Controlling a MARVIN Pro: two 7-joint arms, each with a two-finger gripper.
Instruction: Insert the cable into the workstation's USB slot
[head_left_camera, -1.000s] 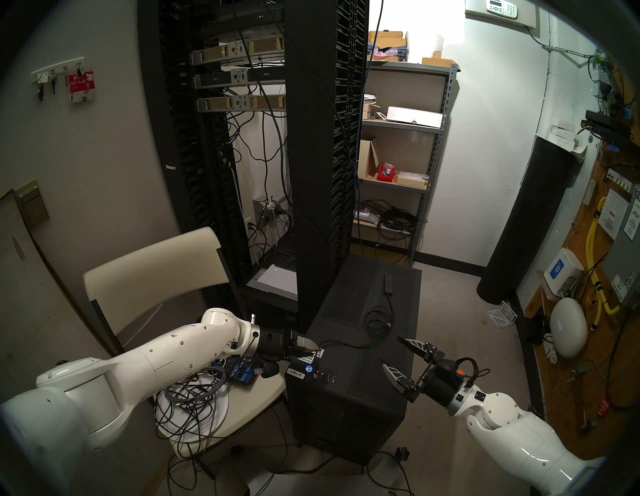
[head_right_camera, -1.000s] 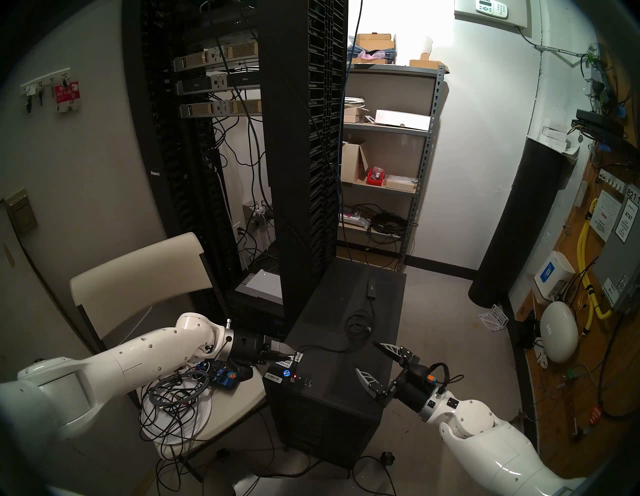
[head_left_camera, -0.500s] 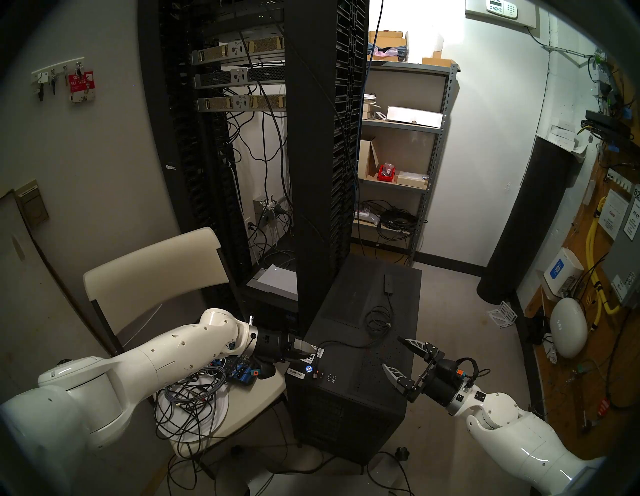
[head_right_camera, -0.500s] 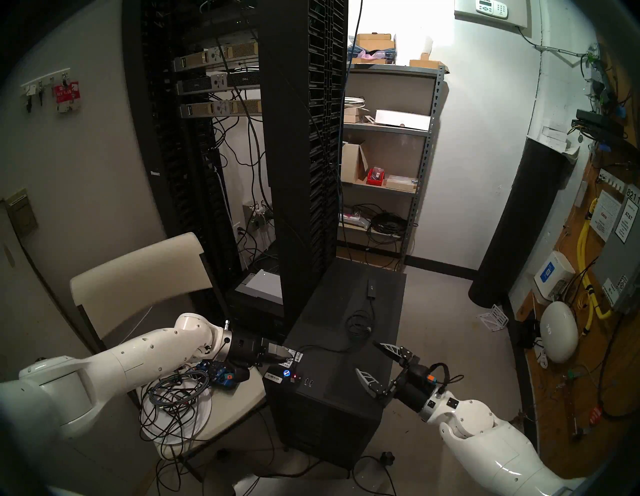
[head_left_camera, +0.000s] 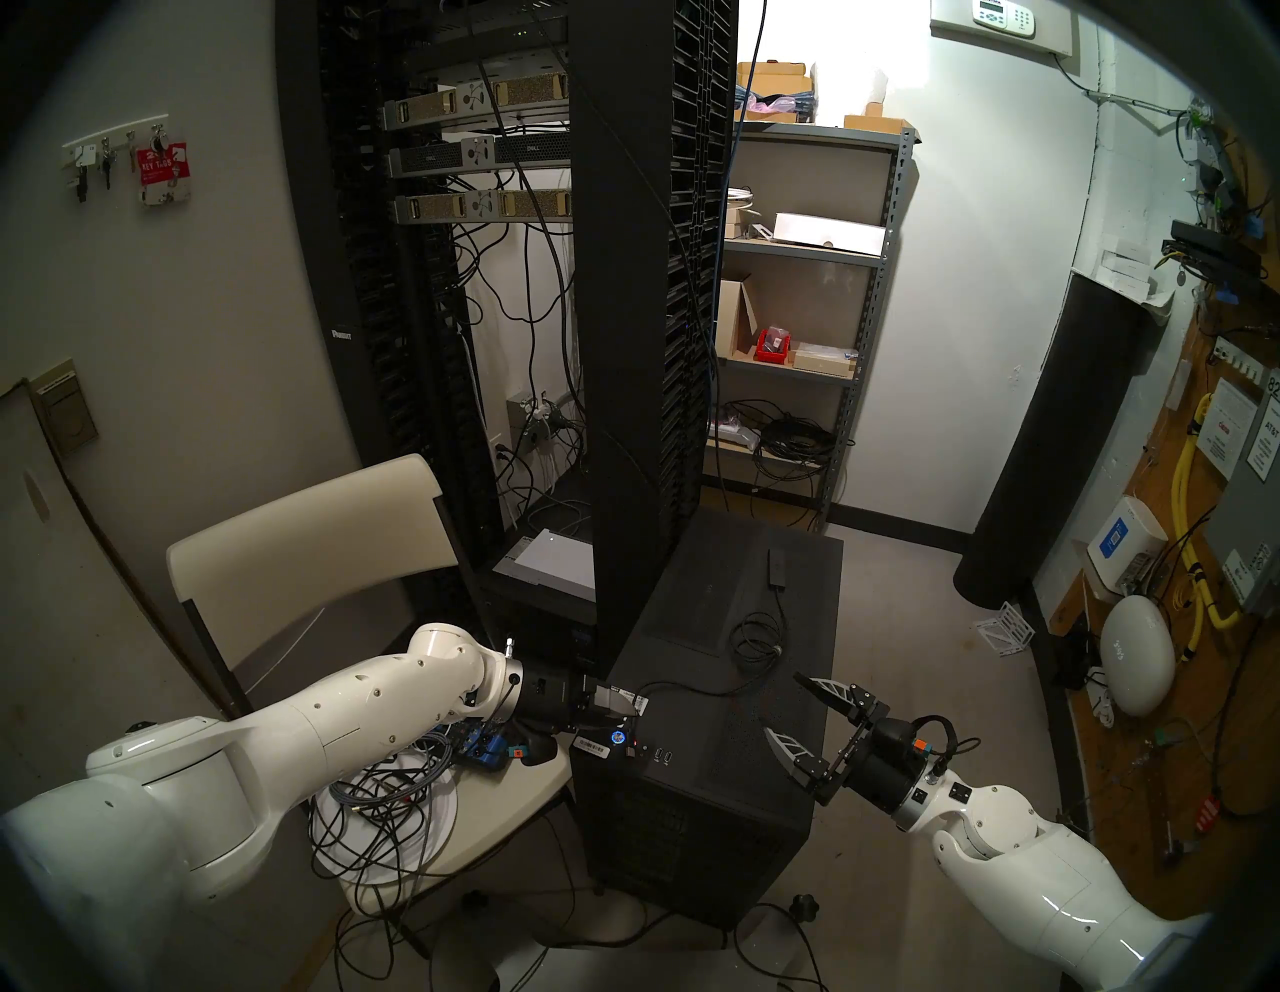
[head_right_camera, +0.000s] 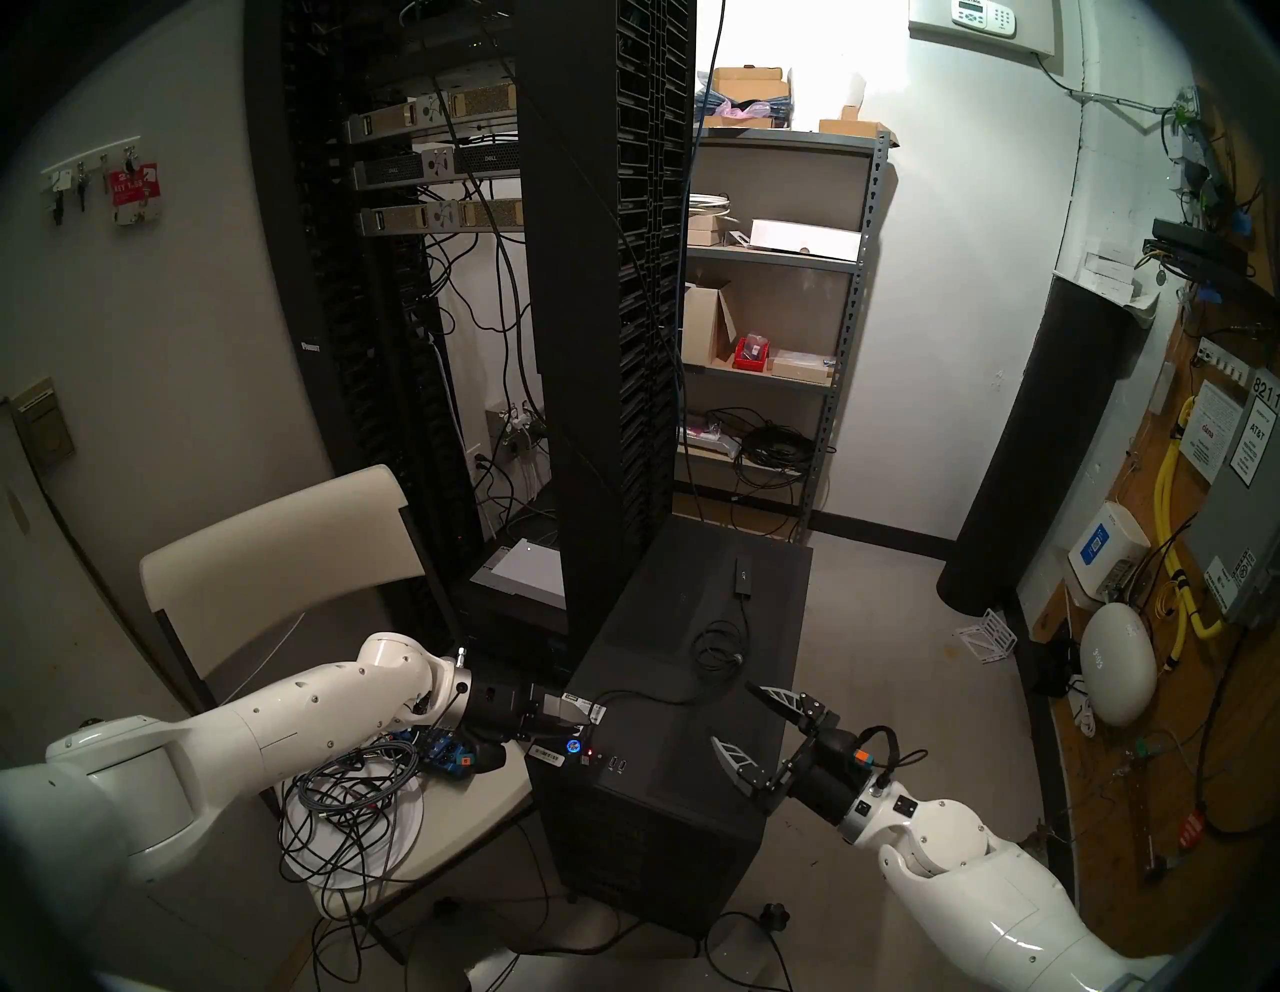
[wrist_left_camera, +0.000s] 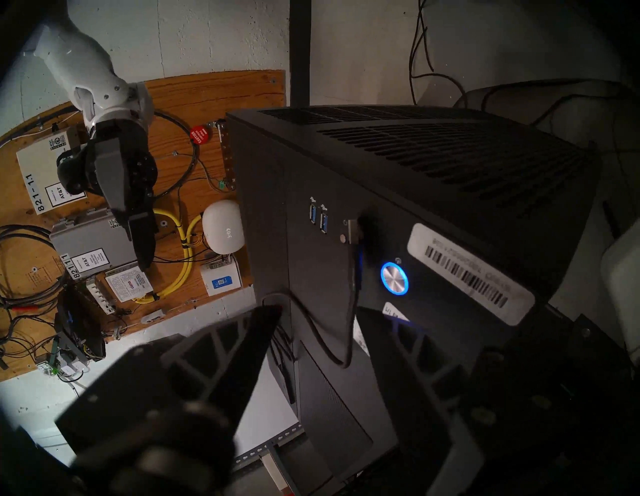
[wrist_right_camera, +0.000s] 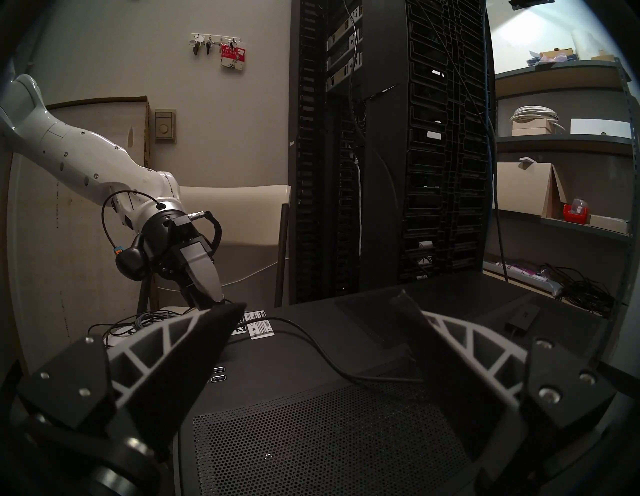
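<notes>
On top of the workstation (head_left_camera: 692, 817), which stands on the floor, lies the cable (head_left_camera: 692, 689). Its adapter box (head_left_camera: 777, 568) rests flat near the far edge, long axis running front to back. A loose coil (head_left_camera: 755, 641) lies just nearer than the box, and a single run then crosses the lid toward the near left corner.

At that corner the cable bends over the edge. Its plug (wrist_left_camera: 353, 231) points into the front strip beside two blue USB ports (wrist_left_camera: 318, 218), with the metal shell partly visible. Whether it is fully seated cannot be told. A blue-ringed button (wrist_left_camera: 394, 279) and a barcode sticker (wrist_left_camera: 467, 273) sit just beside it.

The left pincer (wrist_left_camera: 318, 311) is at this corner with its fingers apart. The cable loop passes between them ungripped. The right pincer (head_left_camera: 781, 703) hangs over the lid's right side, fingers spread wide and holding nothing.

Containers:
- White plate (head_left_camera: 440, 810) on the chair (head_left_camera: 305, 526): a tangle of wires (head_left_camera: 374, 796).
- Red bin (head_left_camera: 771, 345) on the shelf unit (head_left_camera: 789, 366): a small pale item.
</notes>
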